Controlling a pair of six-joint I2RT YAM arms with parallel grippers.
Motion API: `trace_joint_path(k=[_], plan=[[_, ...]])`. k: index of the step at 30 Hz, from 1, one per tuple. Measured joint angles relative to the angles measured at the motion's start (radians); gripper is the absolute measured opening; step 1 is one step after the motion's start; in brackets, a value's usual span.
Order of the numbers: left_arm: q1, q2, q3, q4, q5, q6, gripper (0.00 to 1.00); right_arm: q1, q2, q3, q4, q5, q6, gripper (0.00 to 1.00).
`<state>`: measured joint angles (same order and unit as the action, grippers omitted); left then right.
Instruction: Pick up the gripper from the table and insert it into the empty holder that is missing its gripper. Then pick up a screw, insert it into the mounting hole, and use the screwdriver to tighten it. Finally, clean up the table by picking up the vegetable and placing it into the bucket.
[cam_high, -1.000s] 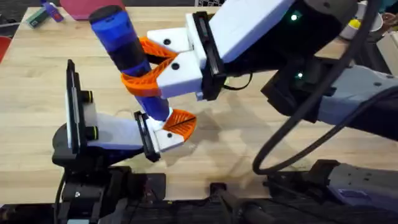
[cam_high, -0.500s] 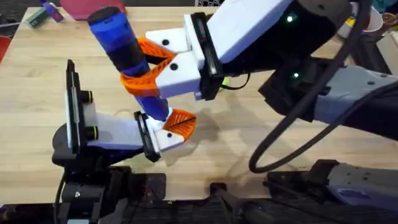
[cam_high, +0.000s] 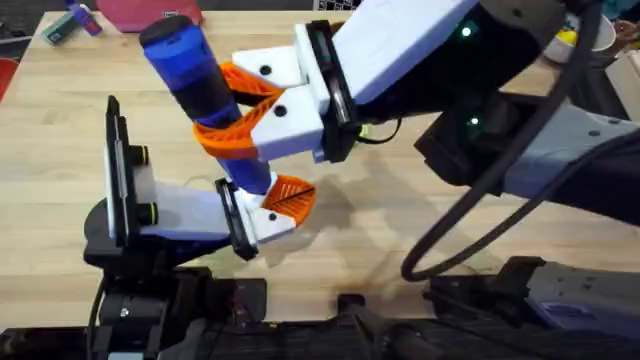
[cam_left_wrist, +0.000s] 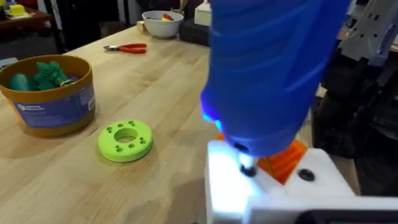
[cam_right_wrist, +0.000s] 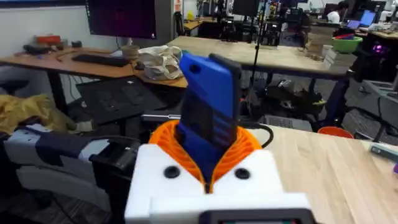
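Observation:
My right gripper (cam_high: 235, 110) reaches across the table and is shut on the blue screwdriver (cam_high: 205, 95), its orange pads clamped around the barrel (cam_right_wrist: 208, 124). The screwdriver stands tilted, and its thin tip (cam_left_wrist: 247, 168) presses down into the mounting hole of the white holder (cam_left_wrist: 267, 186) on my left gripper (cam_high: 272, 212). The orange gripper (cam_high: 292, 196) sits in that holder, right beside the tip. The orange bucket (cam_left_wrist: 48, 96) with a blue label holds green toy vegetables. A yellow piece (cam_left_wrist: 166, 17) lies in the white bowl; I cannot tell whether it is the vegetable.
A flat green disc (cam_left_wrist: 125, 140) lies on the wood near the bucket. Red-handled pliers (cam_left_wrist: 127, 48) rest farther back, by the white bowl (cam_left_wrist: 163, 25). A pink object (cam_high: 150, 12) and small green and purple items (cam_high: 70, 22) sit at the far left corner.
The screwdriver's top has leaned slightly to the left with my right gripper. The left arm has not moved.

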<state>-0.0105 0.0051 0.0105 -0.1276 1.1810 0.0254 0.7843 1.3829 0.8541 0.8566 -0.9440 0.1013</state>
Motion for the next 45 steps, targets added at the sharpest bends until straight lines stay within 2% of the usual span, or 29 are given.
trace_joint_path(k=[6,12,16,18,21,25,29,32,37,41,45], plan=[[0.0,0.0,0.0,0.0,0.0,0.0,0.019,-0.003,-0.009,0.054,-0.03,-0.001,-0.01,0.024],[0.0,0.0,0.0,0.0,0.0,0.0,0.019,-0.014,-0.091,0.188,-0.203,0.0,-0.077,0.024],[0.0,0.0,0.0,0.0,0.0,0.0,0.019,-0.015,-0.12,0.237,-0.296,0.003,-0.115,0.024],[0.0,0.0,0.0,0.0,0.0,0.0,0.019,-0.018,-0.126,0.249,-0.376,0.017,-0.126,0.024],[0.0,0.0,0.0,0.0,0.0,0.0,0.019,-0.043,-0.126,0.275,-0.587,0.064,-0.157,0.024],[0.0,0.0,0.0,0.0,0.0,0.0,0.019,-0.099,-0.119,0.348,-0.984,0.203,-0.242,0.024],[0.0,0.0,0.0,0.0,0.0,0.0,0.019,-0.149,-0.111,0.448,-1.304,0.41,-0.356,0.024],[0.0,0.0,0.0,0.0,0.0,0.0,0.019,-0.182,-0.112,0.506,-1.413,0.572,-0.435,0.024],[0.0,0.0,0.0,0.0,0.001,0.0,0.019,-0.232,-0.114,0.529,-1.574,0.83,-0.599,0.024],[0.0,0.0,0.0,0.0,0.0,0.0,0.019,-0.28,-0.106,0.529,-1.749,0.943,-0.737,0.024],[0.0,0.0,0.0,0.0,0.0,0.0,0.019,-0.336,-0.063,0.529,-1.806,0.986,-0.844,0.024]])
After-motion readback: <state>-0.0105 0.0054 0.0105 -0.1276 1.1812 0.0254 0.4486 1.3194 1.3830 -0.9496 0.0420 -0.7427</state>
